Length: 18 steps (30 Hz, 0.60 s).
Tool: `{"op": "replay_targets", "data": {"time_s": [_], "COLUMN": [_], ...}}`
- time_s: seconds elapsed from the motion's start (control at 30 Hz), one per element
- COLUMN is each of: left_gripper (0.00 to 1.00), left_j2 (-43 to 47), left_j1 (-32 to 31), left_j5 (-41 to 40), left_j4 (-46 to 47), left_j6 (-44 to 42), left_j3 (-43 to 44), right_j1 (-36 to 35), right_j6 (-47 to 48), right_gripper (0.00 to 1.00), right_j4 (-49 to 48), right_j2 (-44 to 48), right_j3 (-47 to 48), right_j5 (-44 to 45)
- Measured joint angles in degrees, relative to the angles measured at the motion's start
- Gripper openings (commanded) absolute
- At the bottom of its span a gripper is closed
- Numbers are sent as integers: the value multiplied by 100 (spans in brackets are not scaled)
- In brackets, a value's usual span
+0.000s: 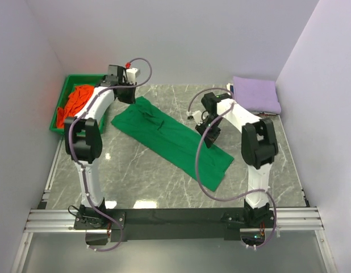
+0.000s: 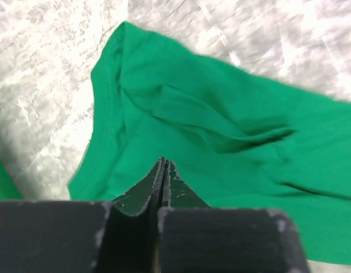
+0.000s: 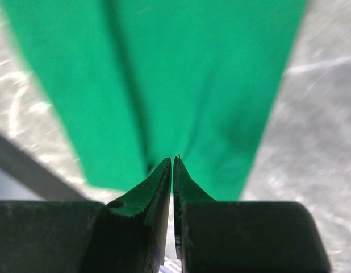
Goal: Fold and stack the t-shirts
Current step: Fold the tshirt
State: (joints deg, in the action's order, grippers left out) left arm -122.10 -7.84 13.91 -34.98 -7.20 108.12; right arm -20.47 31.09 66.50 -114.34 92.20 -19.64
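**Both pincers over the long green strip**

The green t-shirt (image 1: 170, 133) lies on the marbled counter (image 1: 147, 176) as 1 long, narrow band. Its long axis runs on a slant from the left pincer (image 1: 125, 95) at its far end towards the near-right corner.

The right pincer (image 1: 211, 136) stands over the band nearer its other end, short of the tip, so each arm has its own end in reach.

In the left wrist view the left pincer (image 2: 164, 165) has its jaws pressed flat together. The tips are in the air above the soft knit cloth (image 2: 221, 114), just inside a stitched hem. No fabric is caught between them.

The right pincer (image 3: 173, 162) shows only a hairline slit between its jaws. A crease in the cloth (image 3: 181, 68) runs straight to the tips, but it holds no fabric.

Left of the left pincer an orange t-shirt (image 1: 79, 102) lies crumpled in a plastic tray (image 1: 84, 78). Beyond the right pincer a lavender t-shirt (image 1: 255, 94) sits folded flat and square.

The next fold likely turns on both ends lifting together along that slanted axis.
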Motion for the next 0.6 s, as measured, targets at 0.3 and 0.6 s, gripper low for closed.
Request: {"op": "replay_targets", "data": {"time_s": [0.3,0.6], "left_gripper": [1,1], "left_j2": [610,28], "left_j1": [13,13], "left_j5": [184,101], "left_j4": [94,-66], "left_j6": [881,1233], "left_j3": [-1650,-1707], "right_j1": [-20,-315], "right_j6": [-87,-219], "right_gripper": [8,8], "right_j4": [-188,-295], "right_j2": [-944,-402], "right_j3": [111,-944], "right_j5": [706,518]}}
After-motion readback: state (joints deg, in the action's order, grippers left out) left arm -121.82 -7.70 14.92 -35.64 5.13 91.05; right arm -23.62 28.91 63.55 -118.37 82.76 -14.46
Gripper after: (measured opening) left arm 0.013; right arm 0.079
